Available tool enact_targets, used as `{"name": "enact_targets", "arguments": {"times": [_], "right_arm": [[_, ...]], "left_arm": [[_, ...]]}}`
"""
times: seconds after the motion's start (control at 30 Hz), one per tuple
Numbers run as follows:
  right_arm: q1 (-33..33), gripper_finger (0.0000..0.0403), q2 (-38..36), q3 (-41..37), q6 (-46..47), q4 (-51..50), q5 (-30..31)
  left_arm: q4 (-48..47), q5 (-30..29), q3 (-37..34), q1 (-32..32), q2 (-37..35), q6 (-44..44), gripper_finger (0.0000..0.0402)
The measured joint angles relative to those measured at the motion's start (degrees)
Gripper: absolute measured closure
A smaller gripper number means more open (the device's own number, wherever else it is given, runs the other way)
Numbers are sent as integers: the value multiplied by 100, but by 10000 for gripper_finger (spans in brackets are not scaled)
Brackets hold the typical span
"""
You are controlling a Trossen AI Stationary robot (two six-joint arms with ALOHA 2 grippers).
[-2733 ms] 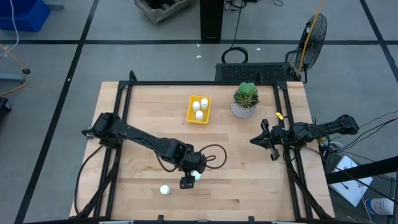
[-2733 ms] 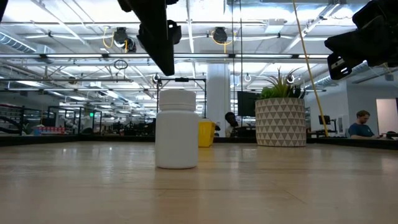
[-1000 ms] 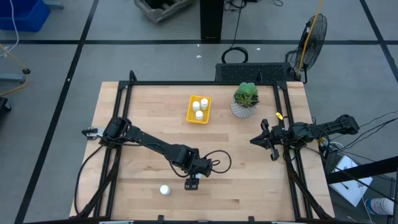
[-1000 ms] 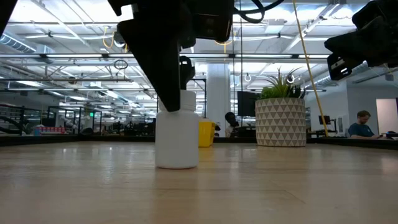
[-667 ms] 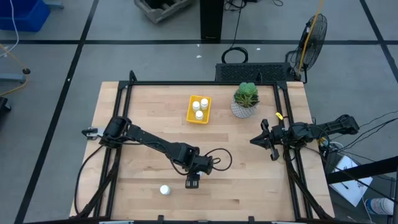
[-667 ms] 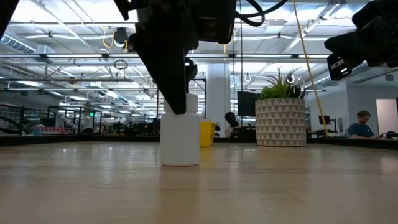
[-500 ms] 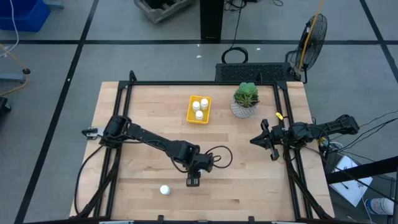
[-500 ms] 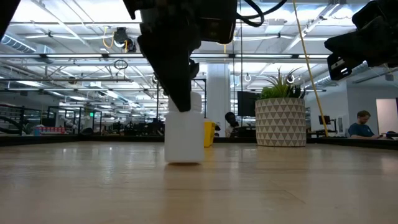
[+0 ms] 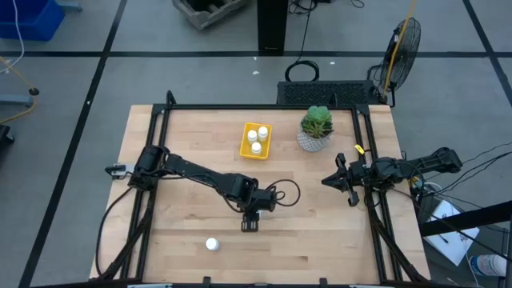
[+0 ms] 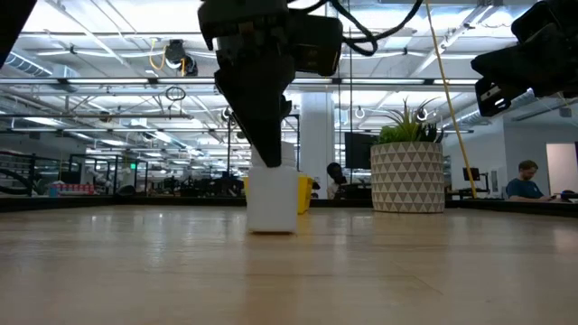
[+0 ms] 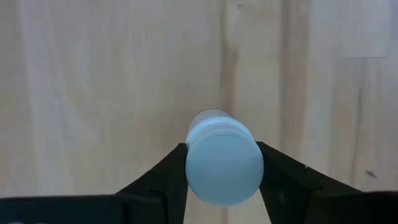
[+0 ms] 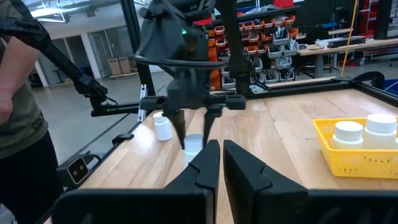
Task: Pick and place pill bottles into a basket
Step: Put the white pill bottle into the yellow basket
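White-capped cylindrical pill bottle [image 11: 222, 163] stands upright, clamped between left gripper [image 11: 222, 168] jaws.

Three pill bottles [image 9: 256, 139] in basket [image 9: 246, 149]; one bottle [image 9: 212, 244] well apart.

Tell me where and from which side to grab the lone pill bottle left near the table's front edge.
Grip the lone bottle across its round sides just under the cap, coming straight down from above: it seems to stand upright with bare wood all round.
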Motion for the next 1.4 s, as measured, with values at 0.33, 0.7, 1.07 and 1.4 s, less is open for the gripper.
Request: {"name": "enact_targets", "arguments": {"times": [0.33, 0.7, 1.07, 1.4], "right_arm": [[2, 387, 0, 2, 0, 0, 0], [2, 387, -2, 2, 1, 1, 0], [2, 387, 0, 2, 2, 2, -1], [0, 387, 0, 1, 2, 2, 0]], "left_arm": [[-802, -38, -19, 687, -408, 410, 214], [-1048, -351, -16, 1897, -1006, 784, 234], [-991, -568, -15, 2969, -1203, 1272, 238], [-612, -498, -10, 3345, -1171, 1384, 218]]}}
